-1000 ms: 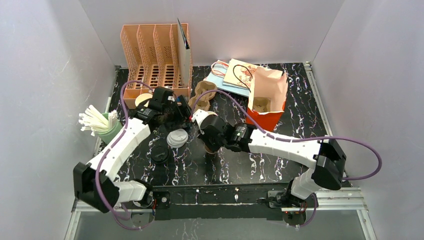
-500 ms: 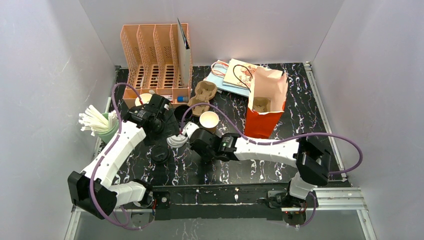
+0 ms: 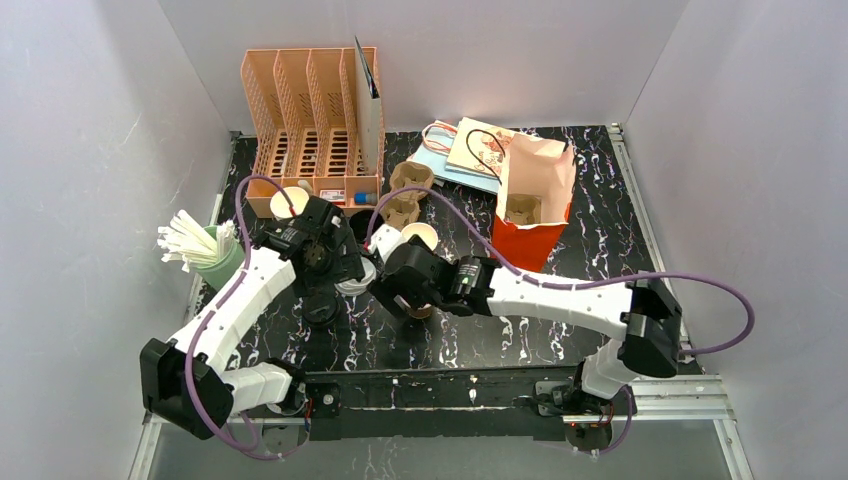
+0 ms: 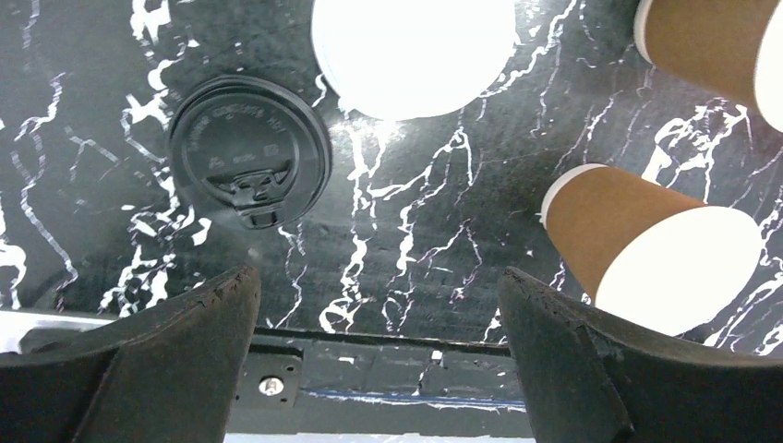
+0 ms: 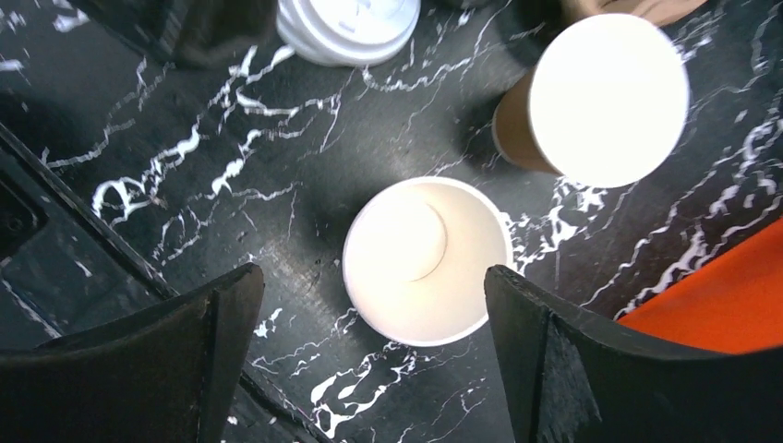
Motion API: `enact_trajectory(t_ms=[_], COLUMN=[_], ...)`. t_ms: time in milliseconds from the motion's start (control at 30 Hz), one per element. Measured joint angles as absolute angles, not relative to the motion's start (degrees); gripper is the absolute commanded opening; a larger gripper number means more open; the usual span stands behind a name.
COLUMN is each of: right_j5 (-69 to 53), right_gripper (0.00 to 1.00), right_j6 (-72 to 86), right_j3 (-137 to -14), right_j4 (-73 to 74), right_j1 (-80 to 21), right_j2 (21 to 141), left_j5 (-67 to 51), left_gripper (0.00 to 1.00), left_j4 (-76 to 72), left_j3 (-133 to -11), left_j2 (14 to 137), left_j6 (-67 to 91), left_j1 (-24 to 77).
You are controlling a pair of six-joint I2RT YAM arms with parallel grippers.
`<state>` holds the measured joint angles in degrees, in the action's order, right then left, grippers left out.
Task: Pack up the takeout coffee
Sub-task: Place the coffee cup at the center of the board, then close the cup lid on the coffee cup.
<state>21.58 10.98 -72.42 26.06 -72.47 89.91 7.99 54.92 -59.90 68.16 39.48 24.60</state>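
Nearest the arm bases: left gripper (image 4: 379,277), jaws spread wide, nothing between them, hanging over the black white-veined marble table (image 4: 406,240). A flat black plastic lid (image 4: 249,152) lies just beyond it, and a round white plastic lid (image 4: 413,46) a little farther on.

Right gripper (image 5: 369,281) likewise spread wide and gripping nothing. The small brown kraft-paper cup (image 5: 434,268) stands upright on the table directly beneath it, clear of both fingers, open-topped, white inside, no liquid evident.

A second kraft cup (image 5: 605,97) stands just behind, also unlidded.

Farther back: the tall red paper bag (image 3: 522,250) stands open, a moulded cardboard carrier (image 3: 520,208) inside it.

Progress, as judged: early. Cup not lidded, not bagged (both lids lie loose on the table). Left to do: cap it, lift it, set it in the bag.

Views: the right wrist camera shows the cup's bare mouth; from the top camera the right gripper hides most of that cup. Only the top camera shows the bag's open mouth; the wrist catches just an orange-red corner.
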Motion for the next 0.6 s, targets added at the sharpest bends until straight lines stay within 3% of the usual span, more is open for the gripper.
enact_trajectory(t_ms=[267, 600], right_j5=[24.34, 16.49], right_gripper=[0.98, 0.98], right_j6=[11.03, 13.13], right_j3=[-76.38, -79.20], right_j4=[30.52, 32.93], right_j1=[-70.08, -54.96], right_j2=[85.36, 81.80], left_j5=[4.45, 4.91], left_gripper=[0.98, 0.98], left_j4=[45.43, 38.76], left_j3=[-56.55, -57.10], left_j2=[70.02, 81.12], left_j6=[33.93, 24.27], left_j1=[24.60, 24.60])
